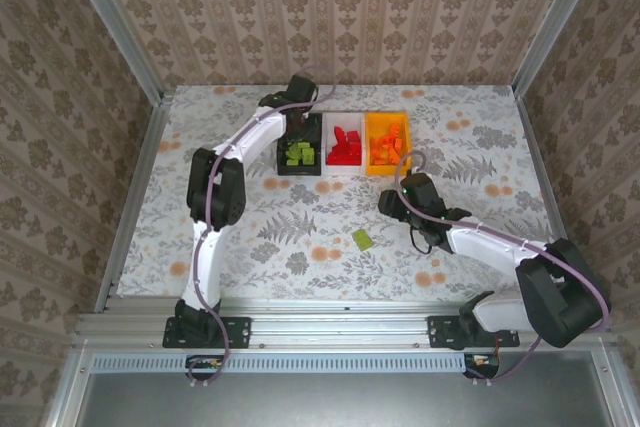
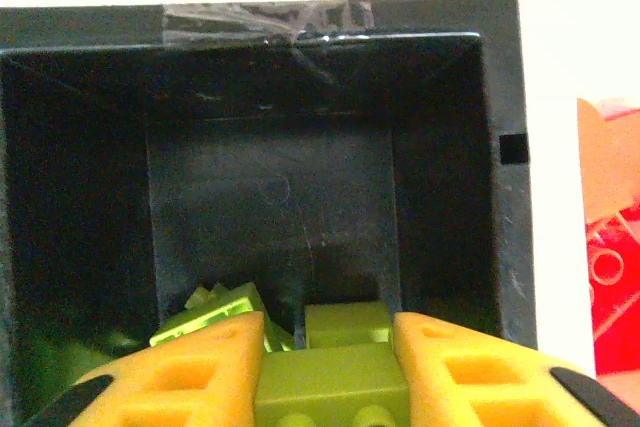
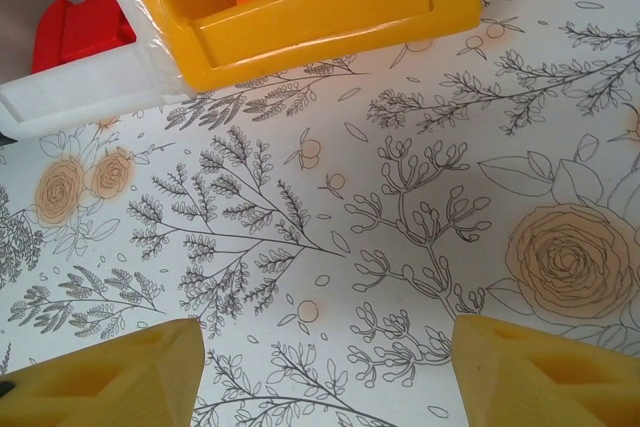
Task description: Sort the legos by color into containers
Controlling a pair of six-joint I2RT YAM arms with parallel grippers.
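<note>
My left gripper (image 2: 328, 347) hangs inside the black container (image 2: 270, 187), also seen from above (image 1: 299, 131). A yellow-green lego (image 2: 330, 382) fills the gap between its orange fingers; whether they still press on it I cannot tell. More yellow-green legos (image 1: 299, 154) lie in the black container (image 1: 281, 160). Red legos (image 1: 345, 144) fill the white container (image 1: 328, 143), and orange legos (image 1: 385, 143) the orange-yellow container (image 1: 369, 147). One yellow-green lego (image 1: 361, 240) lies loose on the table. My right gripper (image 1: 389, 203) stands open and empty over bare tablecloth (image 3: 325, 347), just before the orange-yellow container (image 3: 320, 17).
The three containers stand side by side at the middle back of the flower-patterned table (image 1: 250, 217). Wallpapered walls and metal rails (image 1: 135, 187) close the table in on three sides. The white container (image 3: 80, 97) borders the orange-yellow one in the right wrist view.
</note>
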